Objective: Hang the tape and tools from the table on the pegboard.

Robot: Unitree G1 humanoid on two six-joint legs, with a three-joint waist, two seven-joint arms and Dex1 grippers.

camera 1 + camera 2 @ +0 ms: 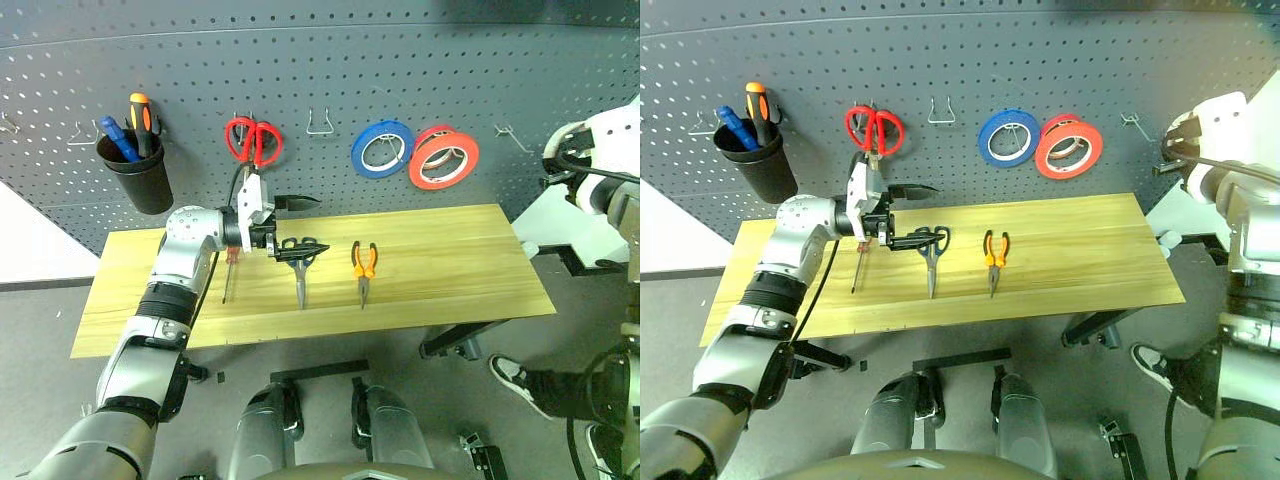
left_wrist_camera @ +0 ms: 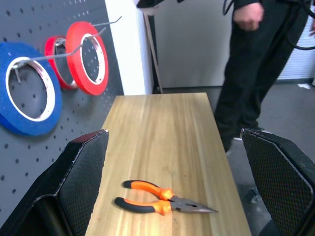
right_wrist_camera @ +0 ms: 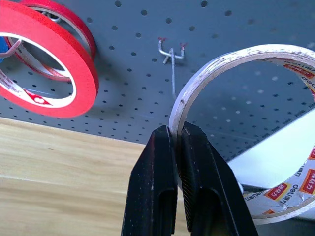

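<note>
From the head cameras, the pegboard [image 1: 420,70] fills the back wall and the table [image 1: 450,290] runs along under it. The left gripper [image 1: 290,222] hovers over the table's left part, its two black fingers spread apart and empty, right above the dark-handled scissors [image 1: 299,265]. The pliers [image 1: 364,268] lie just beside the scissors, farther from the arm; the red-handled screwdriver [image 1: 229,275] lies on the scissors' other side, partly under the wrist. All three tools rest on the wood.

Left wrist view now: the left gripper's fingers [image 2: 81,169] stand wide, and the pliers lie on the table between and beyond them, untouched. A person [image 2: 261,59] stands past the table's far end.

Right wrist view: here's the action! The right gripper [image 3: 176,162] is pinched tight on the rim of the tape [image 3: 236,69], the roll held up in front of the pegboard, with a bare hook [image 3: 172,61] just behind it, beside the red-orange roll [image 3: 44,69].

So the tape-hanging step is under way. The next move, I'd judge, calls for lining up the roll's opening with that hook tip, sliding it on, then letting go.
</note>
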